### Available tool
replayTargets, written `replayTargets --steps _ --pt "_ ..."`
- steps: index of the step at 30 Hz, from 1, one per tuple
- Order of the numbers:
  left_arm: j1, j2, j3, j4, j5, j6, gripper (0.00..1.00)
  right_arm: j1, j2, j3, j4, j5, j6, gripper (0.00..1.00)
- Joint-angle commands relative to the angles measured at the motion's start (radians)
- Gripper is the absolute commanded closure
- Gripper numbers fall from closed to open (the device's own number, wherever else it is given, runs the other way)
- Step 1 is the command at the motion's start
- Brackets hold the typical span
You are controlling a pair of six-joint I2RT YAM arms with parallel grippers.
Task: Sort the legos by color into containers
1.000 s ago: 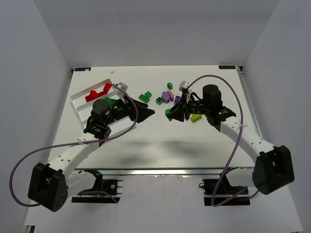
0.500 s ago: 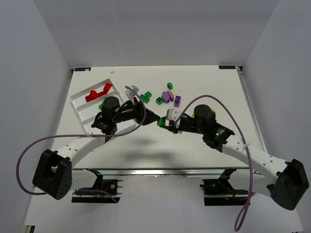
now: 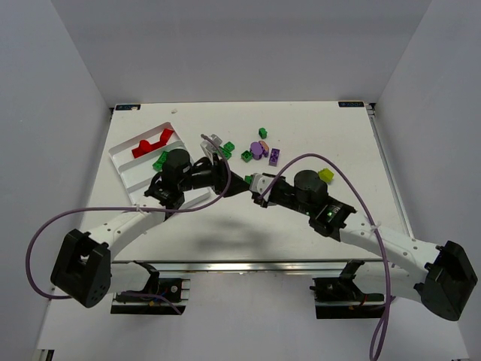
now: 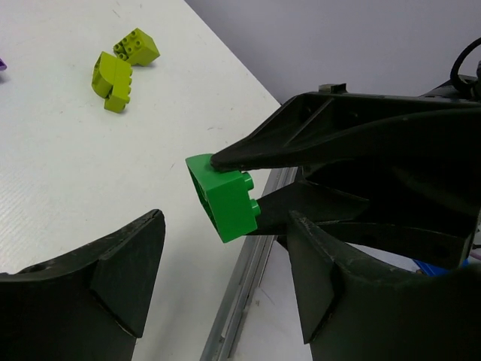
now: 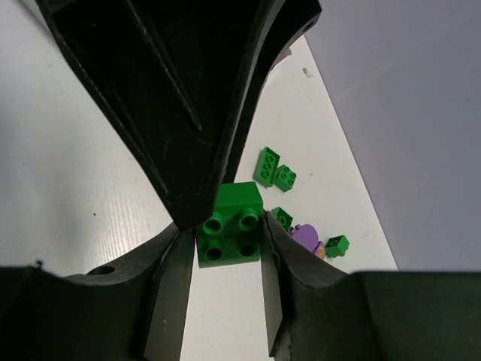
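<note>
While the white plastic tray [image 3: 115, 155] with long ridged compartments sits at the far left of the white table [image 3: 323, 124], red studded bricks [image 3: 150, 143] in its farthest compartment and small green bricks [image 3: 160, 162] in a nearer one, the right gripper [image 5: 225, 238] is clamped on a green square studded brick [image 5: 229, 224] above the table's middle. The left gripper [image 4: 225, 222] has its fingers spread either side of that brick without touching it; loose green and purple bricks [image 3: 259, 150] lie farther back, between pale grey walls [image 3: 240, 45]
</note>
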Motion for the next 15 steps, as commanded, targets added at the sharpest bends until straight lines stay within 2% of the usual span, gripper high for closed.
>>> replayTargets --steps 1,9,14,15 --pt "-0.014 0.009 0.036 -0.032 -0.001 0.029 0.25 0.016 -0.029 -0.015 0.088 0.041 -0.018 1.00" --pt "-0.022 0.034 0.049 -0.047 -0.007 0.032 0.32 0.091 0.033 -0.021 0.107 0.104 -0.068 1.00" --pt "-0.028 0.041 0.055 -0.056 0.005 0.038 0.47 0.116 0.053 -0.018 0.130 0.142 -0.079 1.00" --pt "-0.029 0.044 0.058 -0.058 0.010 0.039 0.53 0.116 0.053 -0.019 0.133 0.147 -0.081 1.00"
